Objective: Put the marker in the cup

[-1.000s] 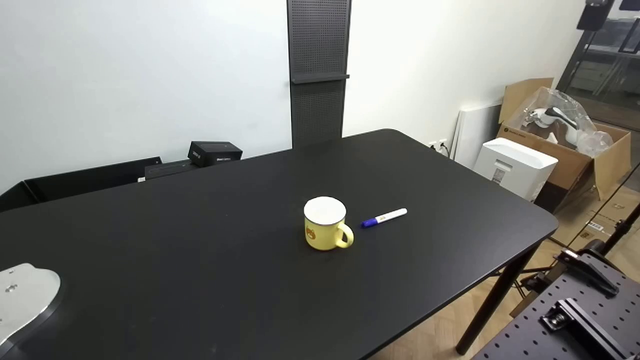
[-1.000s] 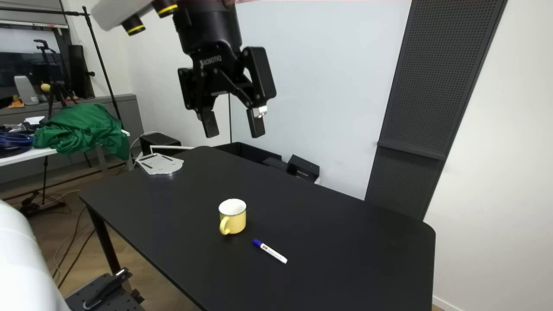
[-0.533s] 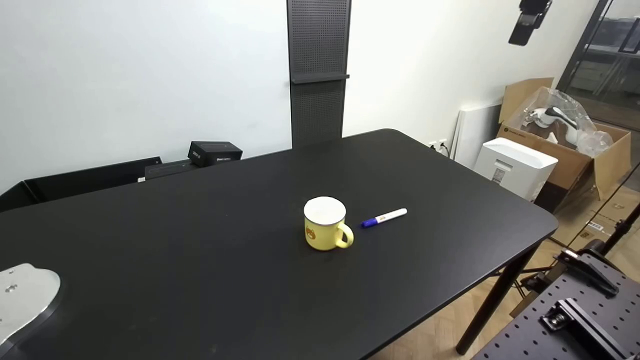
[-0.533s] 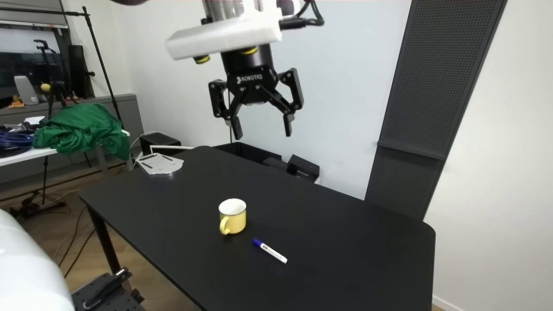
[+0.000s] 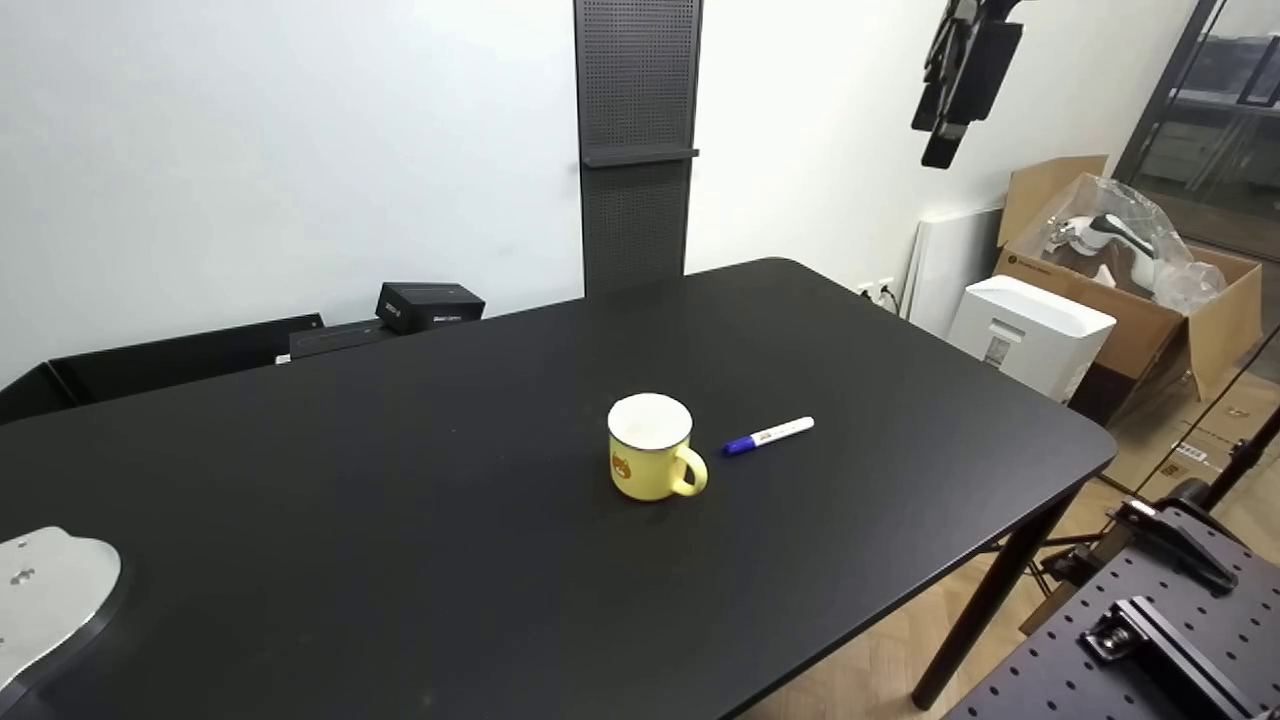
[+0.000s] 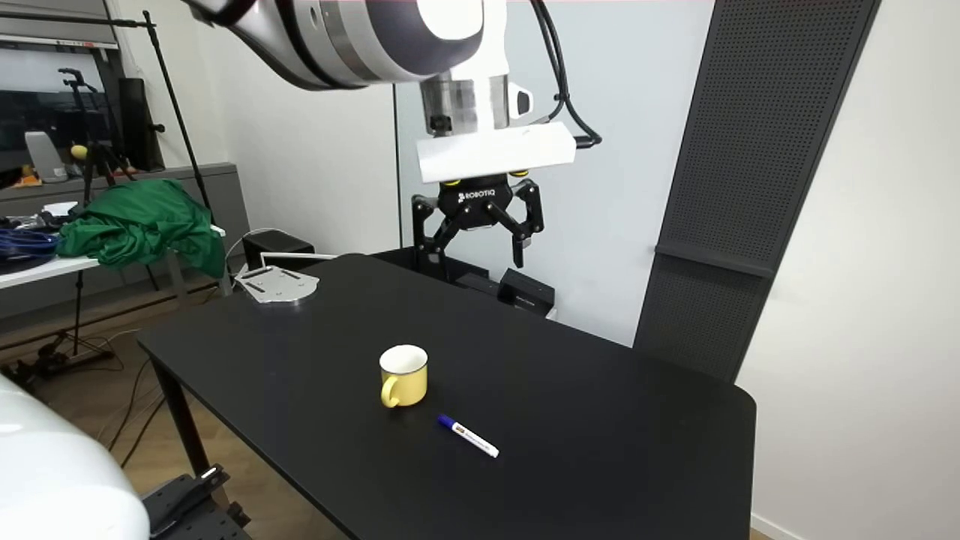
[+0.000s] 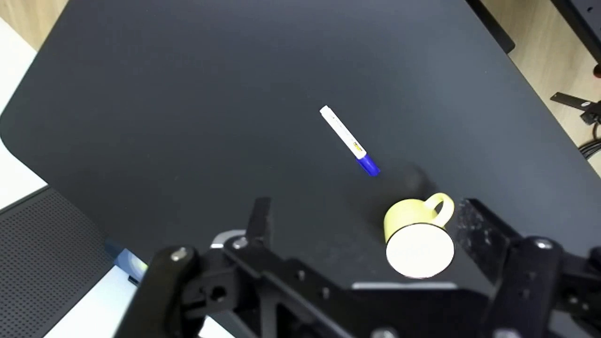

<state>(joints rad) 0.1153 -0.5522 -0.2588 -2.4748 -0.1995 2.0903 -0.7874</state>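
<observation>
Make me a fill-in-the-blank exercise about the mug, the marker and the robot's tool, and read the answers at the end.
The main outside color of the mug on the table is ____.
Its inside is colored ____.
The marker wears a blue ____ on the end nearer the mug.
The tool bears the printed name ____.

Missing words: yellow; white; cap; ROBOTIQ.

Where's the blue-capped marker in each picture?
In an exterior view: marker, right of and below centre.
In an exterior view: marker, lower middle.
In the wrist view: marker, right of and above centre.
Shared landmark: yellow mug; the marker's blue cap points toward it in all three.
</observation>
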